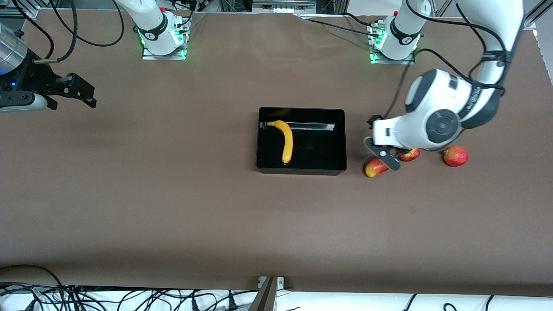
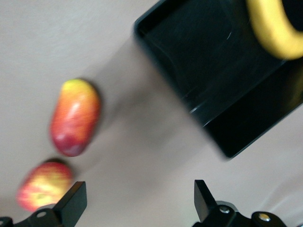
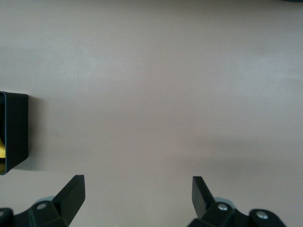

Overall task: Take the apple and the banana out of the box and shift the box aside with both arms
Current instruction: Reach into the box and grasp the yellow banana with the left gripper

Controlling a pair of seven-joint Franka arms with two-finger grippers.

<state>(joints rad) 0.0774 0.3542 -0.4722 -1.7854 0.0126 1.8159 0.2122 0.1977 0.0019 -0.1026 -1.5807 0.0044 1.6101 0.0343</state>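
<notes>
- right gripper point(image 1: 82, 96): parked over bare table at the right arm's end, well apart from everything else; arm waits. Fingers point(image 3: 71, 194) spread wide, nothing between them. Its wrist view shows only brown table point(image 3: 156, 94) and one corner of the box.
- box point(image 1: 339, 139): black tray with low upright walls, sits flat mid-table, long side running between the two arms' ends.
- banana point(image 1: 286, 140): only item inside the box, lying on its floor in the half toward the right arm's end; stem end points to the wall nearest the robot bases, tip toward the wall nearest the front camera. The half of the box toward the left arm's end holds nothing.
- mango-like fruit point(image 1: 375, 167): oblong, red-yellow, on the table just beside the box, toward the left arm's end, outside the wall.
- left gripper point(image 1: 382, 152): high over the table between the box and the fruits, right above the oblong fruit and the apple. Pincer wide, fingers point(image 2: 73, 202) apart, holding nothing.
- apple point(image 1: 410, 154): small, red-yellow, on the table, mostly hidden under the left wrist in the front view; blurred in the left wrist view, near one fingertip, contact cannot be told.
- second round red fruit point(image 1: 455, 156): on the table farther toward the left arm's end, apart from the apple.
</notes>
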